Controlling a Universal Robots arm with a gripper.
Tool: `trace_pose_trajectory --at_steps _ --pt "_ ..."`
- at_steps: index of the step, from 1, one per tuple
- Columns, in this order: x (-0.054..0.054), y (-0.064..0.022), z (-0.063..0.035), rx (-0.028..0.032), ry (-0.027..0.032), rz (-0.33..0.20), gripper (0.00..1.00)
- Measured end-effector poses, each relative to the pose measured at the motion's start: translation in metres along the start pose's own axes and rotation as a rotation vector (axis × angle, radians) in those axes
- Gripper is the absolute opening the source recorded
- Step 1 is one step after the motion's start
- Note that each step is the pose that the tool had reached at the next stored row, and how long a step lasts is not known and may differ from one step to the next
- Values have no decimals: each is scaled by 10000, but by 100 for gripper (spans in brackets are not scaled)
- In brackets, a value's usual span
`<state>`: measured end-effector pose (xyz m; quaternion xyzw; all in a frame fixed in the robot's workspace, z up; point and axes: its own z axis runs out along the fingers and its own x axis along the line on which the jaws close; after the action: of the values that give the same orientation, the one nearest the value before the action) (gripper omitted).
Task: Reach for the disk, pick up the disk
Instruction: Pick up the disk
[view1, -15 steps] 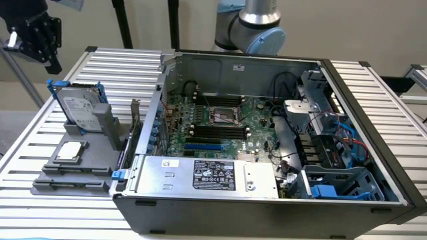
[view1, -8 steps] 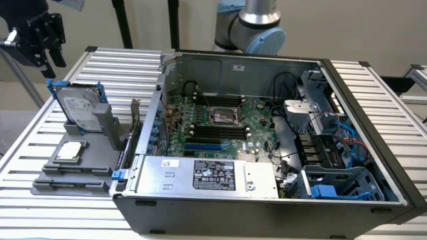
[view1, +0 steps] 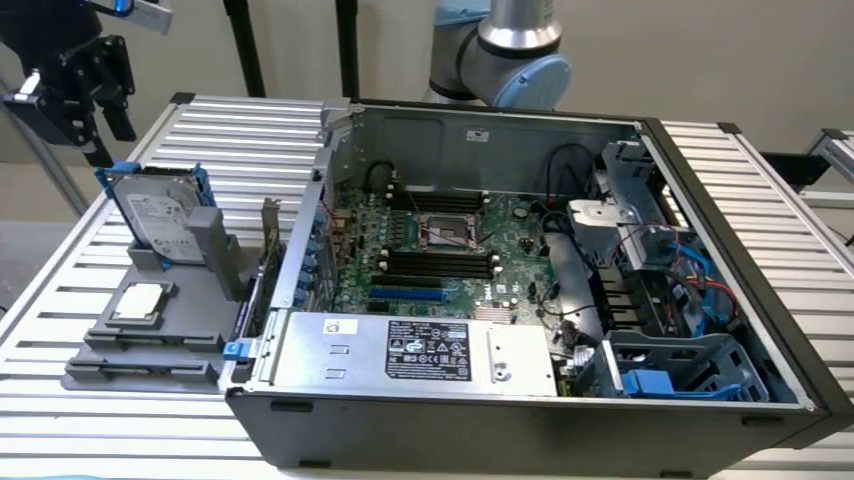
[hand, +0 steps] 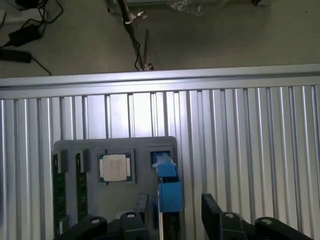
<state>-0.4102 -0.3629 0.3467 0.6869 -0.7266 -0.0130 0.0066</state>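
One open tool (view1: 110, 138) hangs just above the disk (view1: 160, 212), jaws spread wide and holding nothing. The disk stands upright in a grey holder (view1: 200, 345) on the slatted counter (view1: 54, 300), beside an opened computer case (view1: 534, 440).

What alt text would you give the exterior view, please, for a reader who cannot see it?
A black gripper hangs close above the disk, a silver drive in a blue carrier standing upright in a grey holder on a slatted metal table, at the exterior view's left. An open computer case lies beside it, motherboard exposed.
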Motion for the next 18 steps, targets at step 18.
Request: trace_pose_trajectory --at_steps 18 --pt "35 -14 315 41 4 -277 54"
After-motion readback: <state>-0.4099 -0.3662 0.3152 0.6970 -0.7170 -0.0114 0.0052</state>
